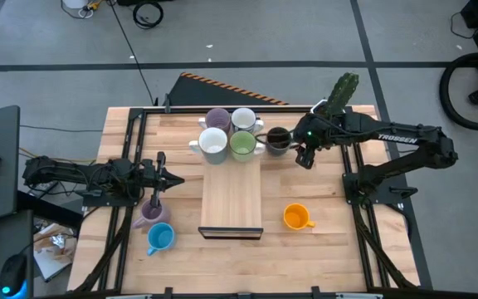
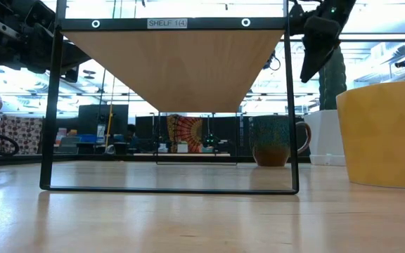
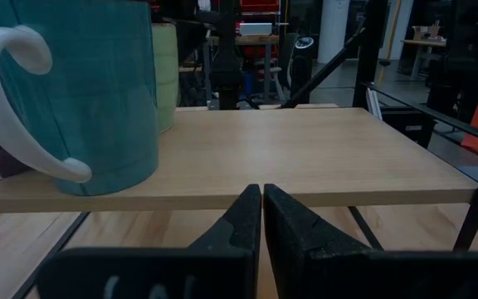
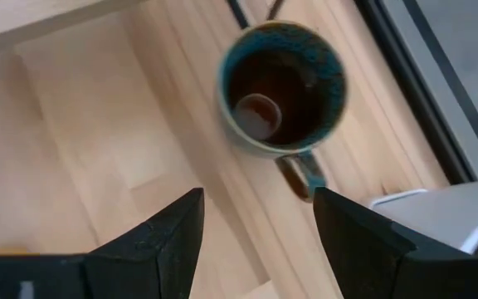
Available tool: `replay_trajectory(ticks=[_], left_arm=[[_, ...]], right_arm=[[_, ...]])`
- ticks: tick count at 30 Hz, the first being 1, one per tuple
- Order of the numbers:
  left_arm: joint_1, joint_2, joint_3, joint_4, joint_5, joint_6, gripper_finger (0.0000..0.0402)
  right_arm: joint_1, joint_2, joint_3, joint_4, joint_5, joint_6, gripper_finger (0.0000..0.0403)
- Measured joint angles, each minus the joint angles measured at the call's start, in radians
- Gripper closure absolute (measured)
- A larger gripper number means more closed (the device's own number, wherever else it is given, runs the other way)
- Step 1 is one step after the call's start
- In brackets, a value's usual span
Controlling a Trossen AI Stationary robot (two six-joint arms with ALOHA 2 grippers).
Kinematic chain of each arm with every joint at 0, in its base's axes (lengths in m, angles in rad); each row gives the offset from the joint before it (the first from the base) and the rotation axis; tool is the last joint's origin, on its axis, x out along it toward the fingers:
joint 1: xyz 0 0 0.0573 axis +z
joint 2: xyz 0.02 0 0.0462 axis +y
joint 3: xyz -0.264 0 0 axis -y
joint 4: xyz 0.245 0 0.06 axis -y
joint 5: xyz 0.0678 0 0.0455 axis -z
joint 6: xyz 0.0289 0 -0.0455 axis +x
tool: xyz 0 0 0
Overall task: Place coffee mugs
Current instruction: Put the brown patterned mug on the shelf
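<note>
- Wooden slatted surface (image 1: pixel 322 199) carries our dark brown glazed ceramic mug (image 1: pixel 278 139), upright beside the raised shelf (image 1: pixel 232 199).
- Our right hand (image 1: pixel 304 158) hovers released above it; left hand (image 1: pixel 163 178) clenched, idle.
- Rigid, slick, breakable: we'd pinch its rim.

Both arms were dark, near-black, built of rounded links. The right arm (image 1: pixel 397 145) carried white "TROSSEN" lettering along its forearm and a small green light near the wrist. The left arm (image 1: pixel 81 176) looked bulkier, with black cables bunched along it. The left gripper (image 3: pixel 261 224) had two matte black, wedge-shaped fingers with a grainy surface; the right gripper (image 4: pixel 256 232) had similar broad, angular black fingers.
</note>
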Motion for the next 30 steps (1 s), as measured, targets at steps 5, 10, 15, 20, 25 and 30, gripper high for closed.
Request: replay_trajectory(ticks=[5,10,15,20,25,30], left_arm=[[0.0,0.0,0.0,0.0,0.0,0.0,0.0379],[0.0,0.0,0.0,0.0,0.0,0.0,0.0379],[0.0,0.0,0.0,0.0,0.0,0.0,0.0379],[0.0,0.0,0.0,0.0,0.0,0.0,0.0379],[0.0,0.0,0.0,0.0,0.0,0.0,0.0379],[0.0,0.0,0.0,0.0,0.0,0.0,0.0379]], right_arm=[[-0.048,0.0,0.0,-0.012,-0.018,-0.023,0.0171],[-0.077,0.001,-0.056,0.017,-0.037,-0.081,0.0176],[-0.131,0.011,-0.12,0.081,-0.081,-0.201,0.018],[-0.203,0.071,-0.108,0.1,-0.122,-0.321,0.018],[-0.27,0.157,-0.084,0.116,-0.126,-0.441,0.0176],[-0.316,0.244,-0.057,0.128,-0.181,-0.513,0.0176]])
